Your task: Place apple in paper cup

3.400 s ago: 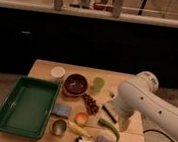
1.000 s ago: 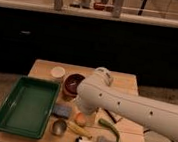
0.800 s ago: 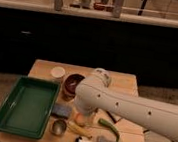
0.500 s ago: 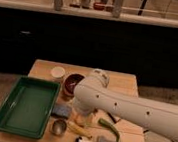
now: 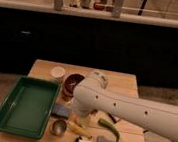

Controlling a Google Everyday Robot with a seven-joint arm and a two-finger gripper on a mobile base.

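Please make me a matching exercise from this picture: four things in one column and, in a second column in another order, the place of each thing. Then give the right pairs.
Things
1. paper cup
2. green tray
3. metal cup
4. tool

Places
A. at the low end of the white arm, over the middle of the table
B. far side of the table, just left of the dark red bowl
C. left part of the table
D. near edge of the table, just right of the green tray

Right pairs: 1-B, 2-C, 3-D, 4-A
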